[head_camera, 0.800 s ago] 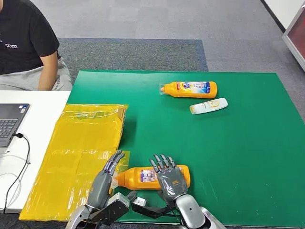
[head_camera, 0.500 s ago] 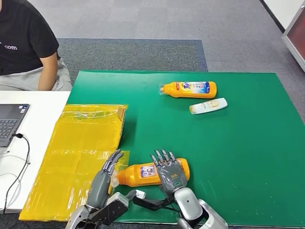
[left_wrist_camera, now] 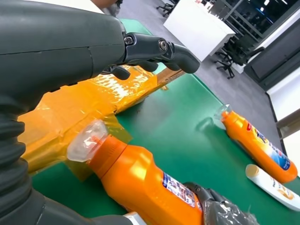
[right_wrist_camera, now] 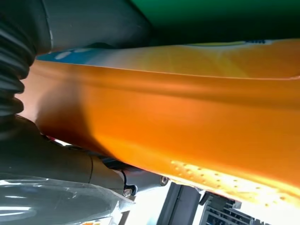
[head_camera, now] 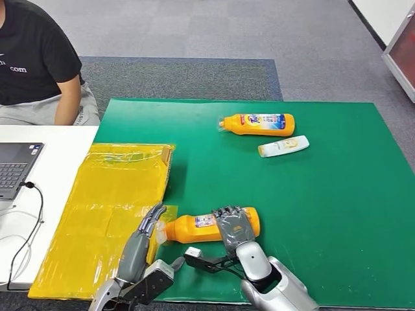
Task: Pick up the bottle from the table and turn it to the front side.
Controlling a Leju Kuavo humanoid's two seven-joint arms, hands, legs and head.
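An orange bottle [head_camera: 198, 229] lies on its side near the front edge of the green mat [head_camera: 323, 214], clear cap pointing left. My right hand [head_camera: 236, 227] lies over its body with the fingers curled around the far side. In the right wrist view the bottle [right_wrist_camera: 183, 108] sits tight between the fingers and the thumb [right_wrist_camera: 63, 164]. My left hand [head_camera: 141, 241] is open beside the cap, fingers stretched over the yellow sheet. The left wrist view shows the bottle [left_wrist_camera: 141, 180] below the spread left hand [left_wrist_camera: 71, 51].
A second orange bottle [head_camera: 258, 123] and a small white bottle [head_camera: 284, 145] lie at the back of the mat. A yellow plastic sheet [head_camera: 112, 188] covers the left side. A laptop [head_camera: 15, 168] with a cable sits on the white table. A person [head_camera: 34, 65] sits at back left.
My right hand's fingers, flat on the bottle before, have curled down around it, and the arm has pushed forward. The left hand has stayed put. The view has shifted slightly.
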